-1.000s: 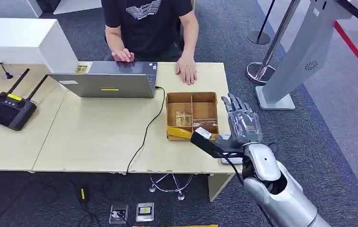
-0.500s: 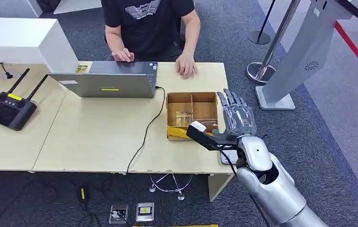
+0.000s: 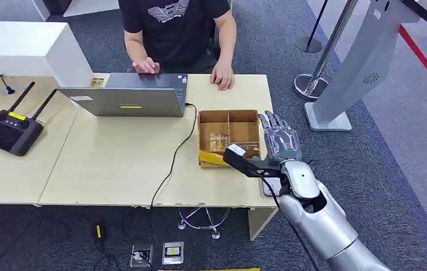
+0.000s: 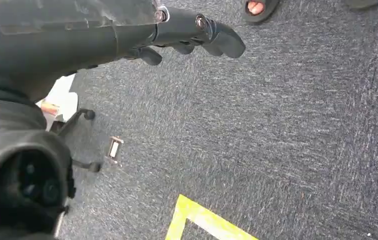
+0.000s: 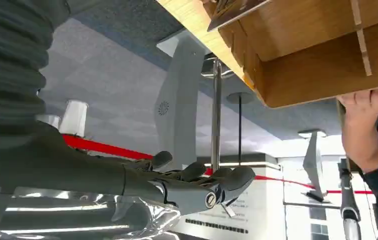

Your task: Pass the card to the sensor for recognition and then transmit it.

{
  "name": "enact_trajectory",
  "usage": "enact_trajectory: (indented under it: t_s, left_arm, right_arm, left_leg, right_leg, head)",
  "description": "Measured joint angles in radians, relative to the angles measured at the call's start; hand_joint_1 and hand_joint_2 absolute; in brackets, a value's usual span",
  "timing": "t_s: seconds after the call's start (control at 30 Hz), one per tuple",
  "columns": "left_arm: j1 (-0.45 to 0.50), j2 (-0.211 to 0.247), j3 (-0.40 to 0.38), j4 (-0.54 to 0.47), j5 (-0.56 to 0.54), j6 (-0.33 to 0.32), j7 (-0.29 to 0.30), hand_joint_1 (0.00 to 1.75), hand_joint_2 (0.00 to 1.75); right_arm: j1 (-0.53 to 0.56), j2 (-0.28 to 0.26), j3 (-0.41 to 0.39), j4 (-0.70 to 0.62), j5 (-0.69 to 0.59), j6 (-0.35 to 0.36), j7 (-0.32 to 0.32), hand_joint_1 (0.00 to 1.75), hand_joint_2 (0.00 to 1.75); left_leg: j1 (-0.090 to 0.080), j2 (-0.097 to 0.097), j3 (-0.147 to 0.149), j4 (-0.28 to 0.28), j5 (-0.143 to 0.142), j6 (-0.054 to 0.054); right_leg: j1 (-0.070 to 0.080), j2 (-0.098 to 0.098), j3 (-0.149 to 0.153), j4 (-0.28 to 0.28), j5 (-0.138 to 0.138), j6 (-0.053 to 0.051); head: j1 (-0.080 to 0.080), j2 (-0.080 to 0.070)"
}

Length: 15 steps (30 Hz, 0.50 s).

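A compartmented cardboard box (image 3: 228,132) sits near the table's right edge, with small cards (image 3: 219,140) lying in its near-left compartment. My right hand (image 3: 281,141) hovers flat beside the box's right wall, fingers spread and holding nothing. A white sensor pad (image 3: 271,187) lies at the table's front right corner, mostly hidden under my right wrist. In the right wrist view the hand (image 5: 196,186) is bare, apart from the box (image 5: 316,70), and a card (image 5: 232,10) shows at the box's edge. My left hand (image 4: 191,32) hangs over the carpet, holding nothing.
A person sits behind the table with one hand (image 3: 223,80) on the tabletop and the other on an open laptop (image 3: 123,100). A black cable (image 3: 174,161) runs over the front edge. A black antenna device (image 3: 9,131) lies far left. A grey kiosk (image 3: 357,62) and stanchion (image 3: 312,84) stand right.
My right hand and forearm have shifted a little left and away from me, closer to the box's right wall. The person's hand near the box has drawn back slightly.
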Motion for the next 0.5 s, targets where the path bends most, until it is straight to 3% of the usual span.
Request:
enact_trajectory:
  t_s: [0.5]
  left_arm:
    - [0.0, 0.009, -0.005, 0.001, -0.005, -0.013, -0.005, 0.0, 0.0]
  right_arm:
    - [-0.019, 0.036, 0.002, 0.102, -0.06, -0.047, -0.004, 0.0, 1.75]
  left_leg:
    - [0.0, 0.0, 0.0, 0.0, 0.0, 0.0]
  right_leg:
    - [0.0, 0.0, 0.0, 0.0, 0.0, 0.0]
  head:
    - [0.0, 0.0]
